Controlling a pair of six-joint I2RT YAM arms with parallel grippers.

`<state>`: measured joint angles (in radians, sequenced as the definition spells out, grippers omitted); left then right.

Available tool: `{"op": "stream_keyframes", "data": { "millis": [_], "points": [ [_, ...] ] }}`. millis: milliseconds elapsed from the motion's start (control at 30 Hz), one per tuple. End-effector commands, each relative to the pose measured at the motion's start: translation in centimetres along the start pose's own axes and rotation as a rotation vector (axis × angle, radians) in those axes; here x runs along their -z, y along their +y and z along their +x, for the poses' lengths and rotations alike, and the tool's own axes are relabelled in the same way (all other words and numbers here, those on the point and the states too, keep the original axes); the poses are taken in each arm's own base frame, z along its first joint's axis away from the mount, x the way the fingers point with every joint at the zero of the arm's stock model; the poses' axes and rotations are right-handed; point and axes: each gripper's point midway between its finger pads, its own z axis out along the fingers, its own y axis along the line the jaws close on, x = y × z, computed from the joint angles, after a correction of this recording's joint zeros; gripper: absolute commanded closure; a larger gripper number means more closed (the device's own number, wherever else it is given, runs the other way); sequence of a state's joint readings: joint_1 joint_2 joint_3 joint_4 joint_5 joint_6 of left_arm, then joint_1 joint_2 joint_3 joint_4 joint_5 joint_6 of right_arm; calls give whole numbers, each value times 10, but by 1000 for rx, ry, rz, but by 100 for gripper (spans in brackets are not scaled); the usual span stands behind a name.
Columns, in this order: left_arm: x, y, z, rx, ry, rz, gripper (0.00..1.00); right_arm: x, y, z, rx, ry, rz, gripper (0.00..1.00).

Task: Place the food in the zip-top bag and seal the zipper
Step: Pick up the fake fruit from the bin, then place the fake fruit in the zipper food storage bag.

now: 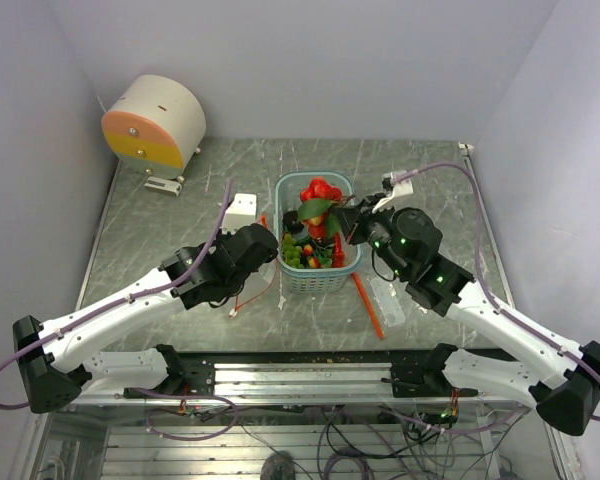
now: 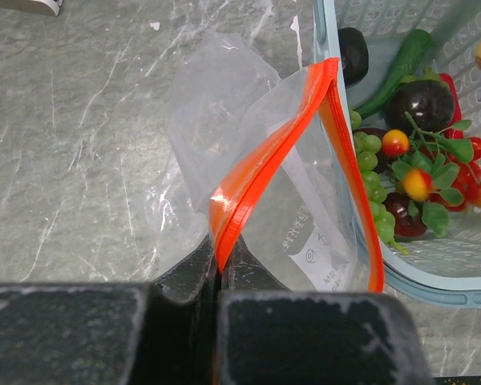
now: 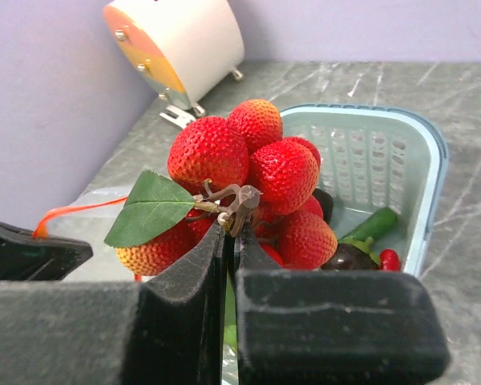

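Grey marbled table (image 1: 160, 230) | left jaws clamp zipper (image 2: 266, 152), zip-top bag (image 2: 224, 104) spreading ahead of them, basket (image 2: 433, 287) just right | right jaws pinch stem of red berry cluster (image 3: 248, 160) ahead, above basket holding other food (image 2: 373, 172)

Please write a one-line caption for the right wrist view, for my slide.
Right gripper pinches a cluster of red bumpy fruits by its stem, over the light-blue basket.

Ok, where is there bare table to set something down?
Bare table lies between the white-and-orange drum and the basket, and along the left edge. Around the basket it is crowded: the left gripper pinches the zip-top bag beside it, the right gripper holds a red berry cluster over it.
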<state>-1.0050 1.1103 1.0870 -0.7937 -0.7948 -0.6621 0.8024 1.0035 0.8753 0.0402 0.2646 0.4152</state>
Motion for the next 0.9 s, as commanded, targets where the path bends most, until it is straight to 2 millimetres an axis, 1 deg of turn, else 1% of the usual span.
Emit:
{"op": "stream_keyframes", "data": {
  "millis": [0,67,167,300,400,533,667,867],
  "points": [
    [4,2,-7,20,-18,6,93,-2,7,5,-52,-22,-73,100],
    [4,1,-9,22,-22,9,93,1,8,2,-82,-25,-101,100],
    [3,-3,-13,29,-33,20,93,10,17,-12,-105,-49,-156,100],
    [5,-9,-19,32,-35,37,93,27,34,-34,-114,-86,-246,100],
    [8,-6,-24,43,-44,38,93,39,50,-50,-125,-118,-328,100],
    [17,-5,-33,85,-72,69,93,52,74,-65,-145,-141,-454,100],
    [25,-1,-41,134,-90,85,93,63,86,-75,-168,-176,-535,100],
    [31,4,-44,242,-126,104,93,73,98,-86,-207,-209,-606,100]
  ]
}}
